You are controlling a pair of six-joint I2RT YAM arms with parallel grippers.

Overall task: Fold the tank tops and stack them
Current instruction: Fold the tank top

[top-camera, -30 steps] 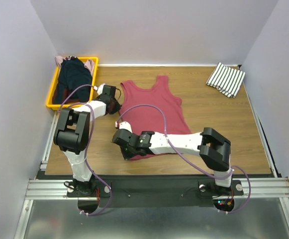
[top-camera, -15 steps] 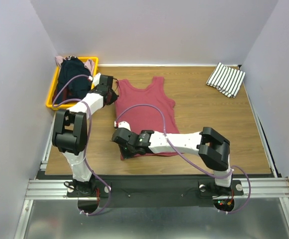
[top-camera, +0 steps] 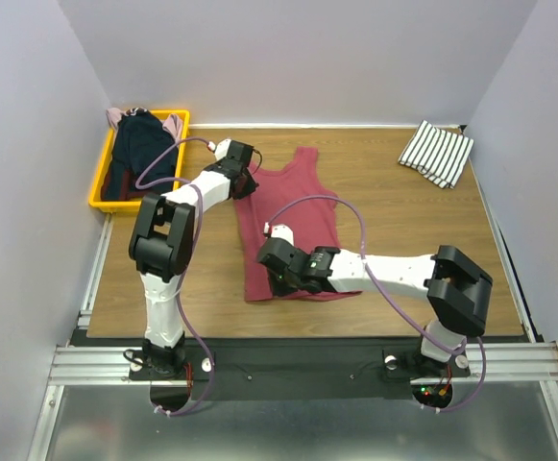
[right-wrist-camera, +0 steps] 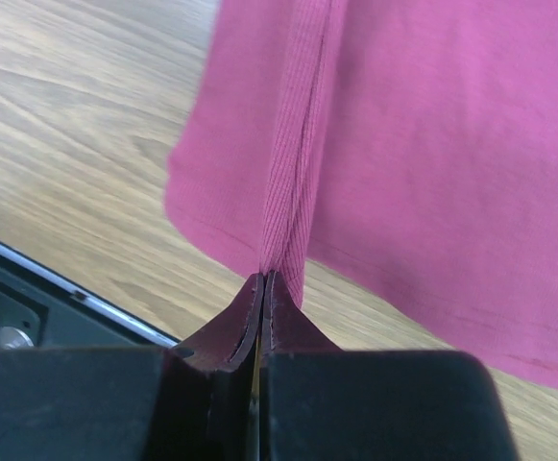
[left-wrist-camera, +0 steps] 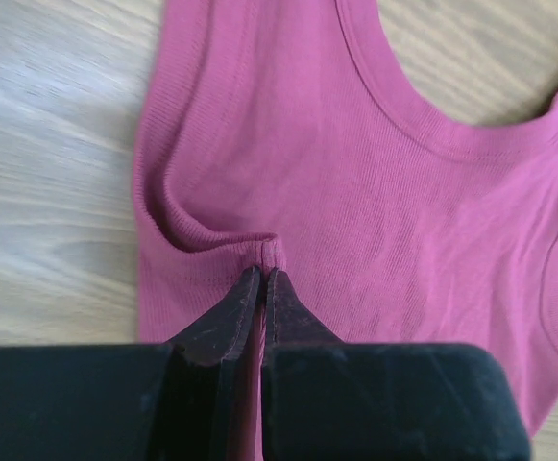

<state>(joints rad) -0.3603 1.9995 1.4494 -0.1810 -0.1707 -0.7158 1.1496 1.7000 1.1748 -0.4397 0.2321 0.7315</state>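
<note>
The dark red tank top [top-camera: 293, 226] lies on the wooden table, its left side partly folded over. My left gripper [top-camera: 247, 184] is shut on a pinch of its upper left edge by the armhole; the left wrist view shows the red cloth [left-wrist-camera: 355, 192] bunched at the fingertips [left-wrist-camera: 262, 273]. My right gripper [top-camera: 275, 276] is shut on the lower left hem; the right wrist view shows a ridge of red cloth [right-wrist-camera: 303, 163] lifted from the fingertips [right-wrist-camera: 262, 279]. The striped tank top [top-camera: 436, 152] lies folded at the far right corner. Dark navy [top-camera: 142, 146] and pale pink [top-camera: 171, 126] tops fill the bin.
A yellow bin [top-camera: 100, 188] stands at the far left of the table. The table's near edge and a metal rail [right-wrist-camera: 29, 264] lie a little nearer to me than my right gripper. Grey walls close in the table on three sides.
Both grippers have moved to the right, carrying the red top's left edge over the cloth. The top now looks narrower than a second ago.
</note>
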